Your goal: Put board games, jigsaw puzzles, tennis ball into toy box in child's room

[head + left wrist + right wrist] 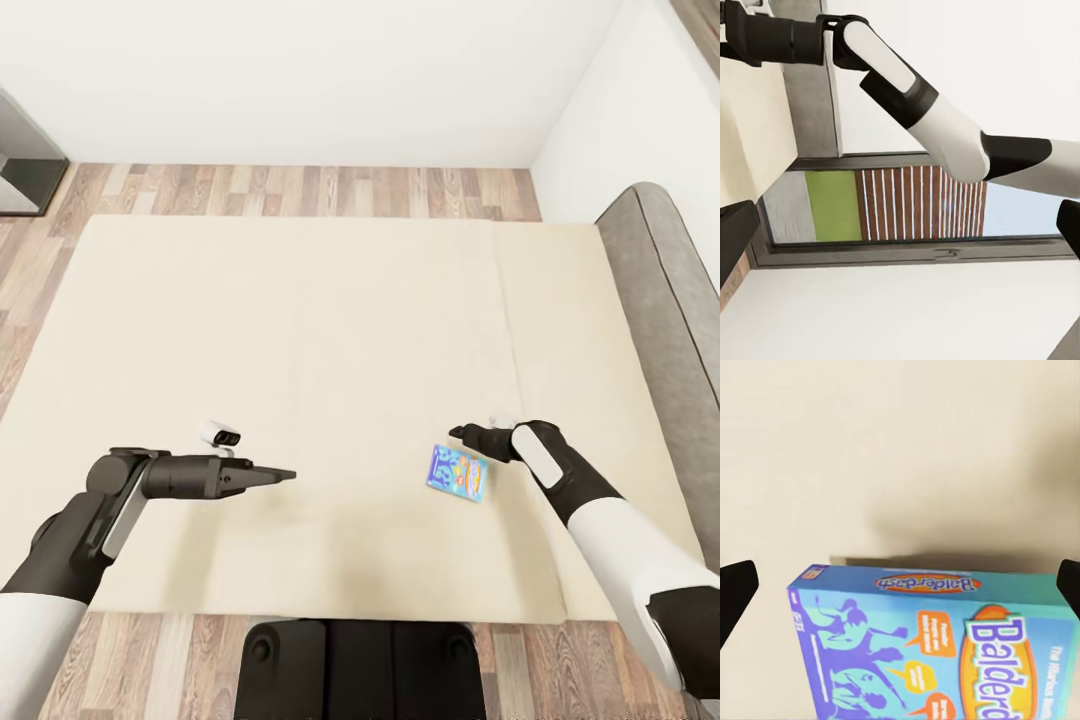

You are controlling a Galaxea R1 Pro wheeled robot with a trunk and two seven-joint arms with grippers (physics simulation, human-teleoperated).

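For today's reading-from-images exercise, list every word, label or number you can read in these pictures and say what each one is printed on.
"Balderdash": in the orange oval on the side edge of the blue board game lying on the bed, seen reversed in the right wrist view.
"Balderd...": large white title on the box top, cut off by the picture's edge.
Speech-bubble text, corner logo and the small line by the title: too small and blurred to read.

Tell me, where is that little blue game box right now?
In the head view the blue board game lies flat on the bed, near its front edge on the robot's right side, just beside the right gripper.
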